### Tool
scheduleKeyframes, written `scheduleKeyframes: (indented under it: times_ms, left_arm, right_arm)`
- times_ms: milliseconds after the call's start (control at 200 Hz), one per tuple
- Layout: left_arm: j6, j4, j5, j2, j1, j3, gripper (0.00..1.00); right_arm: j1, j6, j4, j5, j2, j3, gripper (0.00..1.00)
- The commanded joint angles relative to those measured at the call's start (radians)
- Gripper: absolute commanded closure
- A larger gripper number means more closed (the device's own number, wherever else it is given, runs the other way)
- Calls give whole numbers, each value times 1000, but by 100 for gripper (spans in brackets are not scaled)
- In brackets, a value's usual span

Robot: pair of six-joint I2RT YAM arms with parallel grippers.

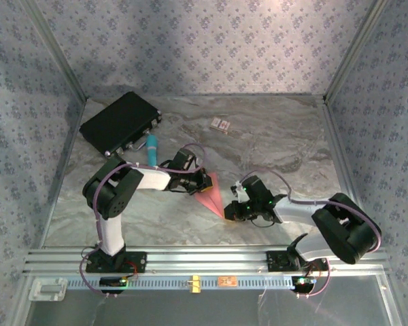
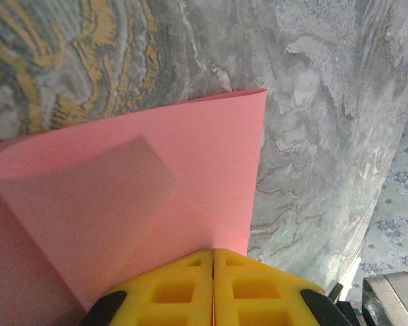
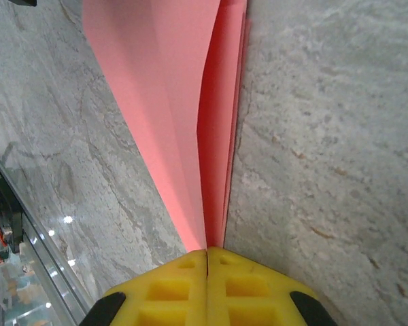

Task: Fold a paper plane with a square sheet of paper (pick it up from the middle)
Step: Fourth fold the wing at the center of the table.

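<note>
From my seat I see the paper plane (image 1: 213,193) about midway between the table's (image 1: 285,149) left and right edges, somewhat nearer the near edge than the far one, strung between my two arms. The left gripper (image 1: 201,182) has its yellow fingers (image 2: 170,288) pressed together on the wide end of the pink paper (image 2: 156,190), which fans away from the tips in a broad curved flap. The right gripper (image 1: 230,214) is likewise clamped, with no gap between its pads (image 3: 248,288), on the narrow pointed end. In the right wrist view the folded layers (image 3: 190,102) taper straight down into the pinch (I count several thin edges stacked there). The plane runs diagonally, its wide end toward the far left corner and its point toward the near right. I cannot tell whether it touches the marble. Near the far left corner sit a black case (image 1: 120,121) and, just beside it, a teal marker (image 1: 151,144). A small patterned card (image 1: 219,124) lies by the far edge.
</note>
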Motion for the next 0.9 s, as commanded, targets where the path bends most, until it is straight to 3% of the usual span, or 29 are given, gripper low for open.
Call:
scheduleKeyframes:
  times_ms: [0, 425, 710, 899]
  left_arm:
    - [14, -38, -63, 26, 18, -18, 91]
    - [14, -41, -67, 24, 18, -21, 92]
    - [25, -58, -74, 23, 18, -21, 92]
    - [32, -67, -70, 21, 16, -21, 92]
  right_arm:
    - [20, 19, -148, 7, -7, -37, 98]
    - [27, 40, -162, 12, -21, -54, 93]
    - [37, 67, -169, 27, -118, -89, 90]
    - [34, 13, -289, 55, -213, 26, 91]
